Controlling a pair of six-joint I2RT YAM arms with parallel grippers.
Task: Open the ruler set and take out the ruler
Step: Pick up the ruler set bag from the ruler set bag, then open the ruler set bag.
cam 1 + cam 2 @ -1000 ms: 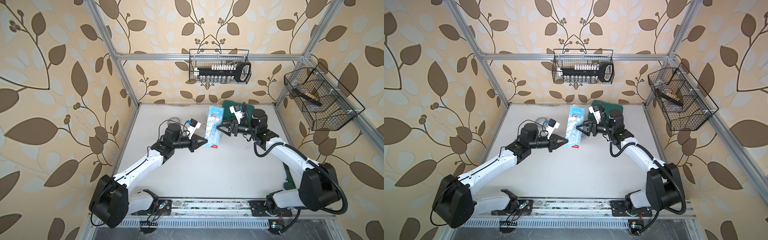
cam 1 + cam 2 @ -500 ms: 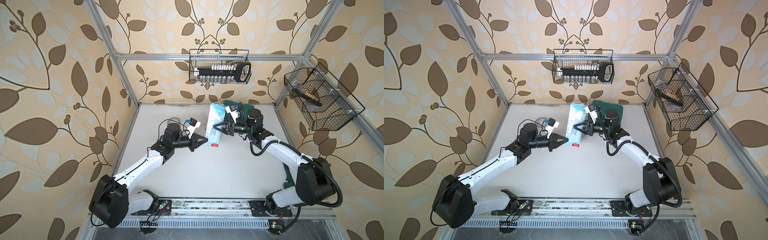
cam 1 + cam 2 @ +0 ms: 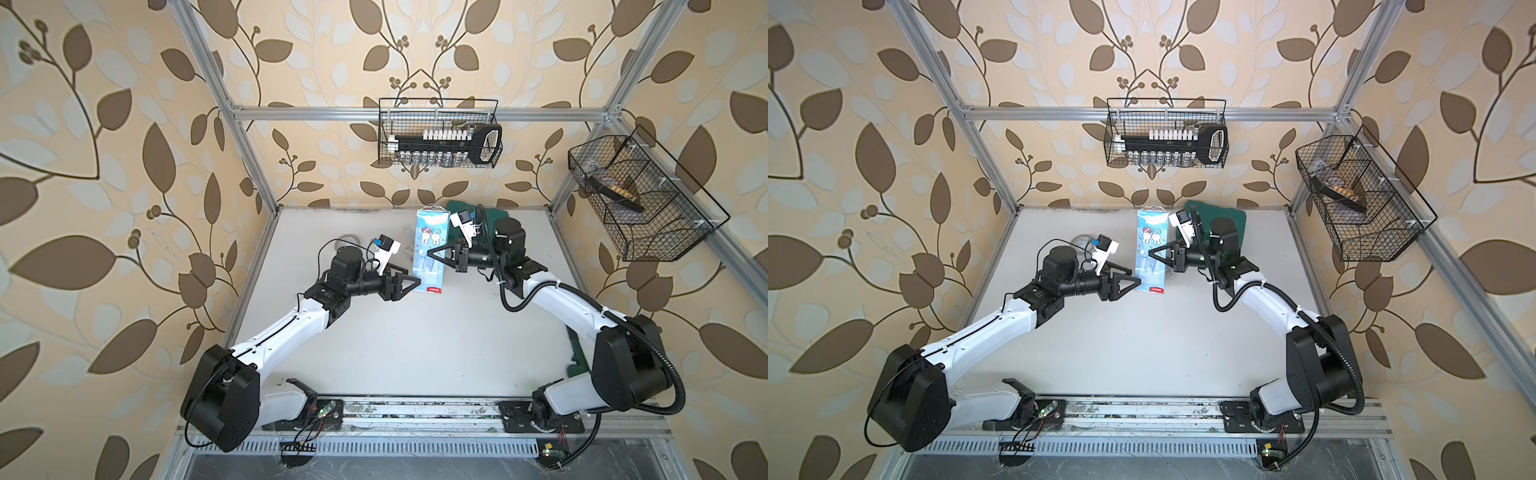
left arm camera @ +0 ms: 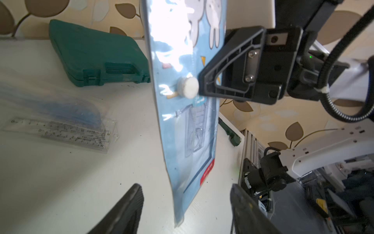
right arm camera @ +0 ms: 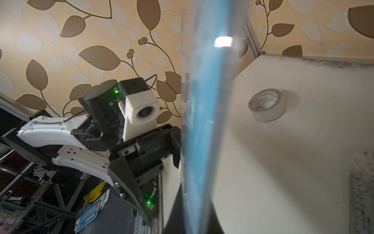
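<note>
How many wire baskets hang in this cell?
2. A back basket hangs on the rear wall; a side basket hangs on the right wall. None seems hidden.

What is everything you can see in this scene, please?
ruler set pouch: one, light blue, held above the table by the right gripper
rulers: at least two, transparent, overlapping flat on the table
tool case: one, dark green, closed, back of the table
tape roll: one, clear, on the table near the left arm
wire baskets: two, black, back wall and right wall
socket rail: one, black with white sockets, in the back-wall basket
table: one, white
left gripper: one, black, open, either side of the pouch's end, not touching
right gripper: one, black, shut on the pouch
</note>
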